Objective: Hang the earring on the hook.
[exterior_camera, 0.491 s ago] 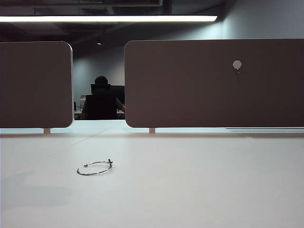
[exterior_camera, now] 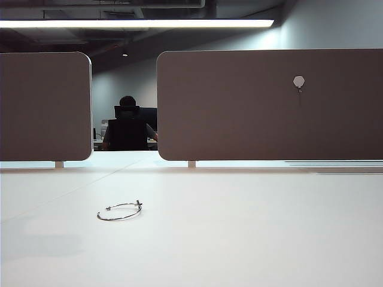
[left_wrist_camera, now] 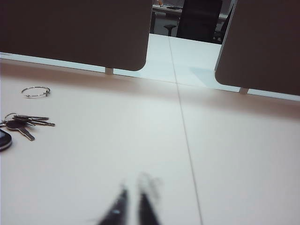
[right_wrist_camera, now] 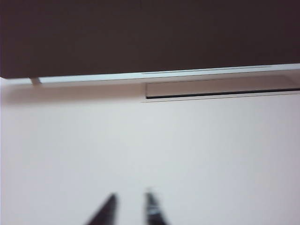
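While earring point(exterior_camera: 119, 211) lies flat — left gripper point(left_wrist_camera: 130, 206), right gripper point(right_wrist_camera: 129, 206) closed, empty.

Exterior view sits low, just above the white table point(exterior_camera: 251, 233), facing level toward two dark partition panels point(exterior_camera: 269, 104) at the far edge; office visible through the gap between them. Left wrist view looks low and forward over the same table, left gripper point(left_wrist_camera: 131, 211) tips blurred at the near edge, earring point(left_wrist_camera: 36, 92) and keys point(left_wrist_camera: 23, 123) off to one side, same panel gap ahead. Right wrist view, blurred, faces one panel over bare tabletop, right gripper point(right_wrist_camera: 129, 208) in the foreground.
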Tool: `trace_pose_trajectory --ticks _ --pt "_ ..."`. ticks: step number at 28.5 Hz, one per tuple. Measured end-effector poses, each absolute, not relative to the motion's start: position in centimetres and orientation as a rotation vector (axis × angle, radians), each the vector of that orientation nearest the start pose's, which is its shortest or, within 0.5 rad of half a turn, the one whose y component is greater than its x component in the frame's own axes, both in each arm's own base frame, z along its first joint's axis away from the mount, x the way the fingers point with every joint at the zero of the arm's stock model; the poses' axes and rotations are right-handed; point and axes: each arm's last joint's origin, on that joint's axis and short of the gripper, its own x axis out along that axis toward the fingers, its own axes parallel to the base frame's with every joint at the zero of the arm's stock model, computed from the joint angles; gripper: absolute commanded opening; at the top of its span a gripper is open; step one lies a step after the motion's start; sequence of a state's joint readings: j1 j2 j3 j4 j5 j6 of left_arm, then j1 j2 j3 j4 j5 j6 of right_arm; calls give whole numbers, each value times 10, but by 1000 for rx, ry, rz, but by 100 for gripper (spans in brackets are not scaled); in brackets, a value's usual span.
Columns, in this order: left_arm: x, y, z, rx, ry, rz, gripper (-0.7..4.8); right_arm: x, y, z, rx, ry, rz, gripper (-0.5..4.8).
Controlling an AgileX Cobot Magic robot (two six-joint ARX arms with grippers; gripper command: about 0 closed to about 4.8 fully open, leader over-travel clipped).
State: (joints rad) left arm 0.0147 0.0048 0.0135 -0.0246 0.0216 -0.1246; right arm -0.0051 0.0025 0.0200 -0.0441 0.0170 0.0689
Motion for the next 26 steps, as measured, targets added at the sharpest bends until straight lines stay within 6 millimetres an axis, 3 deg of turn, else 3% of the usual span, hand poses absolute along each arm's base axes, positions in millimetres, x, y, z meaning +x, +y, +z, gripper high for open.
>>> trace_pose_trajectory --ticks 1,5,8,12,16,18,21,26 --pt "97 1 167 -136 14 -7 479 96 -1 171 93 18 -8 479" --pt "90 -1 193 -196 -27 -58 479 82 2 221 127 -116 70 479" --pt "84 -4 211 -328 -25 -188 479 79 4 243 126 -140 161 479" --pt "81 -12 228 -416 16 -356 479 91 9 264 126 -55 311 479" --pt "81 -18 251 -424 1 -452 479 110 16 298 116 -34 396 479" --pt "84 -23 264 -399 -5 -511 479 124 22 304 119 10 436 479" --pt "92 -29 269 -338 40 -562 479 143 36 301 126 116 509 479" --pt "105 -42 269 -215 171 -616 479 168 86 298 88 215 716 479"
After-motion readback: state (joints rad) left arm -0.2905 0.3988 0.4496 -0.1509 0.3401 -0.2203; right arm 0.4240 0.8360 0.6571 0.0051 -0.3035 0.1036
